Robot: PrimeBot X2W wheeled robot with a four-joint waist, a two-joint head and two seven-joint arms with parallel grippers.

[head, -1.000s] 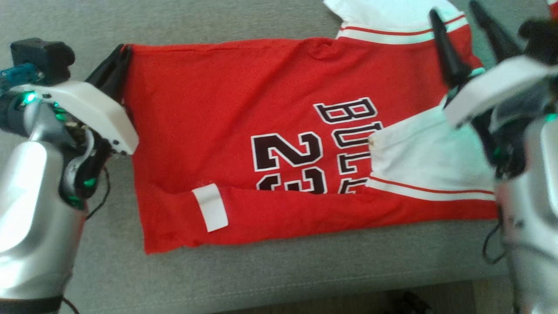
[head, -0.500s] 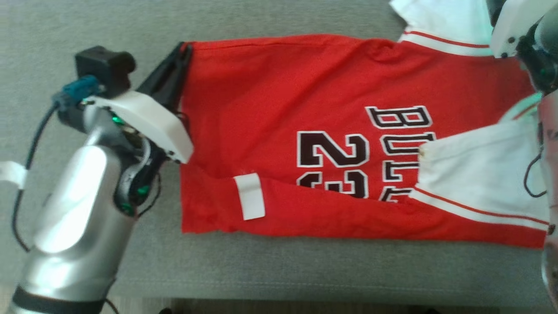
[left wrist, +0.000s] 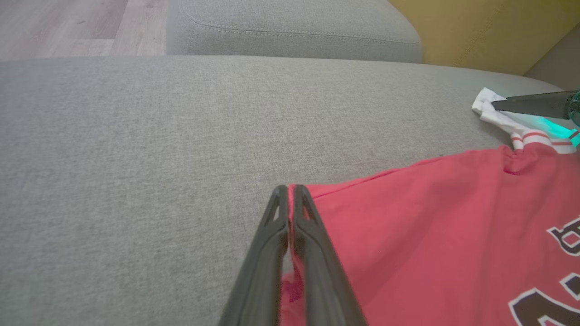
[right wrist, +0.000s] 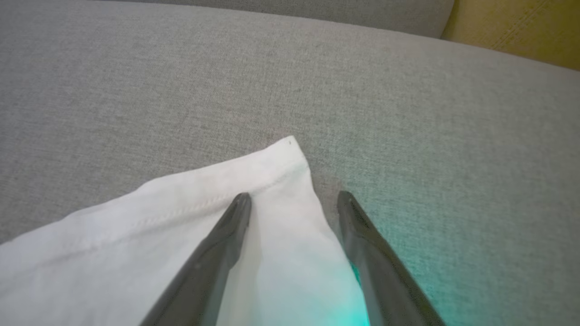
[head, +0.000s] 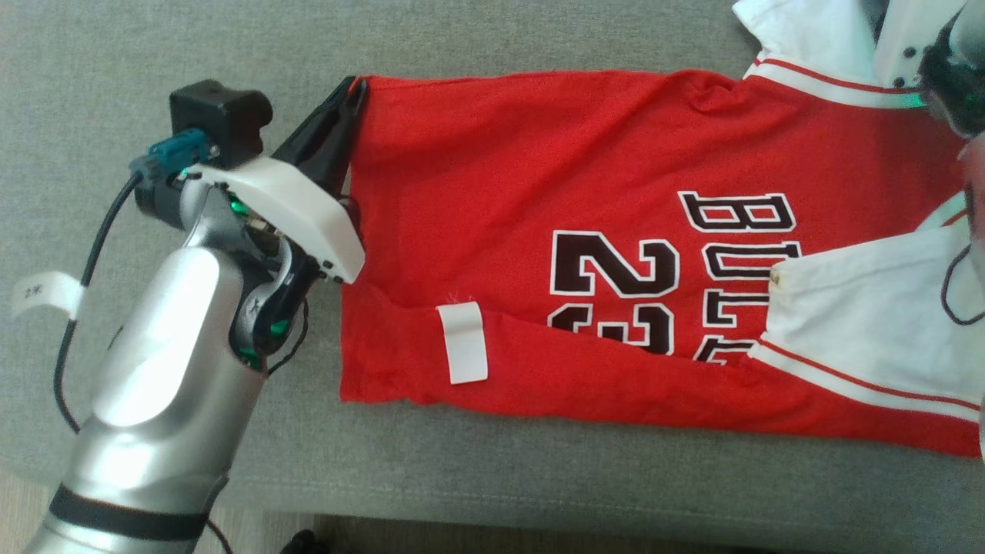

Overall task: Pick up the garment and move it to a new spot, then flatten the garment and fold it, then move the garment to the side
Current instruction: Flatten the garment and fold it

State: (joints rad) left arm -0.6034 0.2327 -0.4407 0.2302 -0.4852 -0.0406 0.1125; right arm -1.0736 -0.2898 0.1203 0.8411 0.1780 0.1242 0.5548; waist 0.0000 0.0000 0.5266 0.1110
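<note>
The garment, a red jersey with white sleeves, lies spread flat on the grey sofa, its long side running left to right. Its hem is at the left and its shoulders are at the right. The near edge is folded up over the front, and the fold covers the lower part of the black "23" and of the lettering beside it. A white label shows on that folded band, toward the left. The near sleeve lies folded in over the chest at the right, covering the end of the lettering. The far sleeve sticks out past the far right corner onto bare sofa.

The left claw is at the garment's far left corner, its fingers pressed together. In the left wrist view red cloth shows pinched between them, so it grips the garment by that corner. The corner lies low on the seat, and the far edge runs straight from it to the right.

The right claw is spread open over the far sleeve and holds nothing. One finger lies over the white cloth, the other over the sofa just beside the sleeve's edge. Whether the tips touch cannot be told. A green glow falls on the cloth and sofa below it.

A white paper tag hangs on the left arm's cable. Beyond the sofa, wood floor and a yellow cushion show.
</note>
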